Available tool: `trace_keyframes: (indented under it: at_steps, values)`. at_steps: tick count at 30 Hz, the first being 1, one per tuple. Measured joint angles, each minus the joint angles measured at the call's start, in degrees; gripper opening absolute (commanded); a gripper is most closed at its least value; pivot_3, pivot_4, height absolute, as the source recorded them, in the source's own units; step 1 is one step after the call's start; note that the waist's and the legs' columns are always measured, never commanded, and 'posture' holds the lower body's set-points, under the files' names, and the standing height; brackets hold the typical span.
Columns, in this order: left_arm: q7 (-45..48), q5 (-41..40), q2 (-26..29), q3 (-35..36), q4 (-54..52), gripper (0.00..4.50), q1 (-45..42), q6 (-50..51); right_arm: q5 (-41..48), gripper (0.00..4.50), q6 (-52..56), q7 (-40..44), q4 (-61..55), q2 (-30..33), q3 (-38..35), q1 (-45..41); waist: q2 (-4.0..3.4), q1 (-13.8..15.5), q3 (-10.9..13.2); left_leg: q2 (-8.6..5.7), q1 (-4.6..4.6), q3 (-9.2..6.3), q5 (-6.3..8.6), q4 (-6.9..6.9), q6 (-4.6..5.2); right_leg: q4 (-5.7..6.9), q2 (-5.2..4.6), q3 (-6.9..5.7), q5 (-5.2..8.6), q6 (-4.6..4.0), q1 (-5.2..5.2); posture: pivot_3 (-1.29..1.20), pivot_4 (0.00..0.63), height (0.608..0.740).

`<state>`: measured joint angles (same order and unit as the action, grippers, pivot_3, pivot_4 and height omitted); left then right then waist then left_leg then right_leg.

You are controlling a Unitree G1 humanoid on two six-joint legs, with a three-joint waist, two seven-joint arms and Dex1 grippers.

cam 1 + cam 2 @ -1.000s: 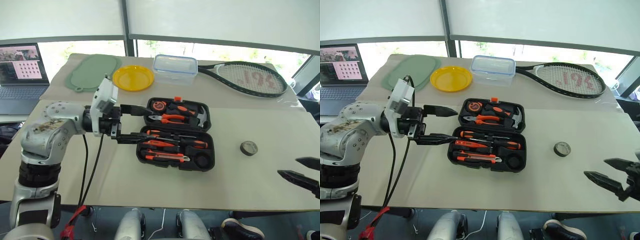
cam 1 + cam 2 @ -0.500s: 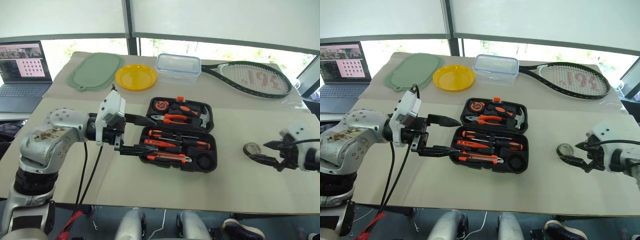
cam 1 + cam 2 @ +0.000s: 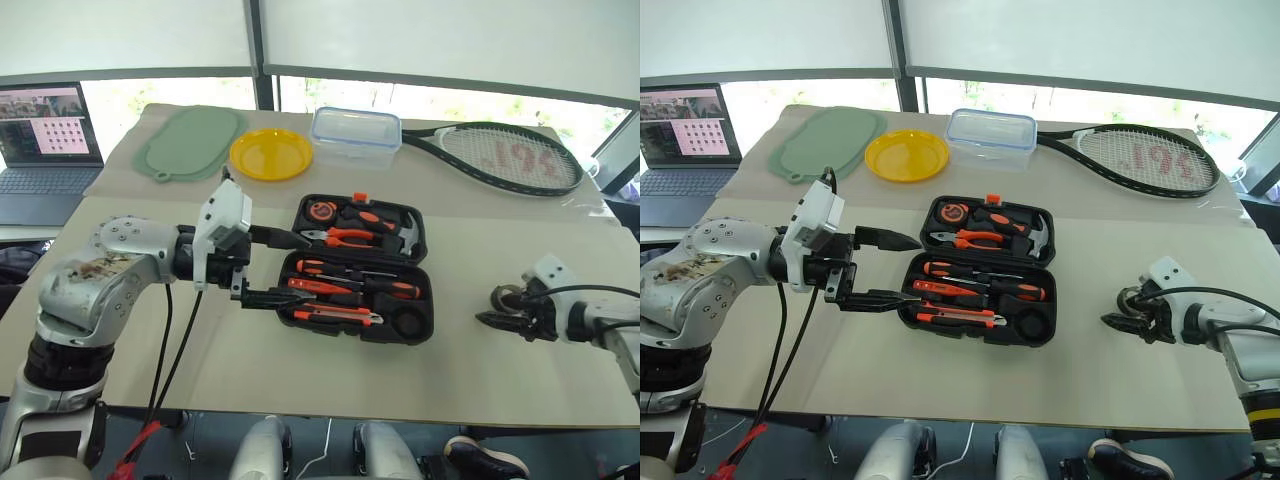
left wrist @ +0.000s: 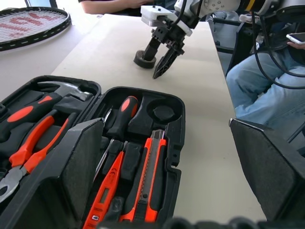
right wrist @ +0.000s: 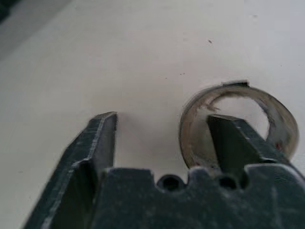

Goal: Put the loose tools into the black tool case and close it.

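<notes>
The black tool case (image 3: pixel 355 268) lies open mid-surface, seemingly full except its round slot; the tape roll (image 3: pixel 503 297) remains out at right, right tool (image 3: pixel 493 309) half-closed astride its wall, left tool (image 3: pixel 285 267) spread wide.

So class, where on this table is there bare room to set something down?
Bare: the near strip of table before the black tool case, and between the case and the tape roll. Crowded: the far edge, with mat, yellow plate, clear box and racket.
</notes>
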<state>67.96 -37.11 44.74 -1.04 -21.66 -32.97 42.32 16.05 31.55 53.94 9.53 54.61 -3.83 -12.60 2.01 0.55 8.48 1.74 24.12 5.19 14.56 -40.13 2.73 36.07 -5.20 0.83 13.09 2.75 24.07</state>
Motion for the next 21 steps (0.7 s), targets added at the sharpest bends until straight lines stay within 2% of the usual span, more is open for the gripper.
trace_keyframes:
  at_steps: [6, 9, 12, 16, 18, 21]
  values:
    - [0.07, 0.18, 0.09, -0.37, 0.13, 4.5, -0.17, -0.69, 0.1, 0.04, -0.89, 1.13, -1.11, -0.18, -0.73, 0.66, 0.0, 0.08, 0.0, 0.01, 0.0, 0.0, 0.0, 0.01, 0.0, 0.0, 0.0, 0.0, 0.0, 0.0, 0.0, 0.0, 0.15, 0.738]
    - [0.3, 0.43, 0.43, -0.58, 0.27, 4.5, -0.13, -0.83, 5.07, 0.01, 0.86, 4.43, -7.87, -0.29, -3.05, 3.05, -0.02, 0.09, 0.01, 0.06, 0.01, -0.01, 0.0, 0.04, 0.0, 0.01, 0.02, 0.0, 0.0, 0.0, 0.03, 0.0, 0.15, 0.738]
    - [0.62, 0.64, 0.46, -1.58, 0.27, 4.5, 0.04, -1.06, 12.91, 0.01, 6.16, 6.18, -19.93, -1.27, -4.52, 3.05, -0.03, -0.28, 0.01, 0.12, -0.01, -0.02, 0.0, 0.05, -0.01, 0.04, 0.04, 0.01, 0.0, -0.01, 0.03, 0.0, 0.15, 0.738]
    - [1.27, 1.26, 0.81, -2.72, 0.27, 4.5, 0.81, -2.08, 21.5, 0.01, 12.84, 3.77, -33.96, -5.36, -2.76, -1.77, -0.04, -0.32, 0.02, 0.14, 0.0, -0.03, -0.01, 0.06, -0.02, 0.03, 0.02, -0.01, 0.0, -0.03, 0.06, 0.0, 0.15, 0.738]
    - [1.28, 1.25, 0.93, -2.72, 0.25, 4.5, 0.8, -2.27, 22.1, 0.01, 14.12, 2.43, -37.16, -5.51, -1.12, -2.82, -0.03, 0.05, 0.02, 0.11, 0.01, -0.05, 0.0, 0.06, -0.01, 0.01, -0.04, -0.05, 0.01, -0.01, 0.03, 0.0, 0.15, 0.738]
    - [1.36, 1.25, 1.85, -2.63, 0.26, 4.5, 0.82, -2.28, 17.69, 0.01, 13.68, 1.78, -38.69, -2.95, 4.38, -1.47, -0.02, 0.7, 0.03, 0.07, 0.09, -0.06, 0.02, -0.03, 0.03, -0.04, -0.1, -0.1, 0.01, 0.01, 0.04, 0.0, 0.15, 0.738]
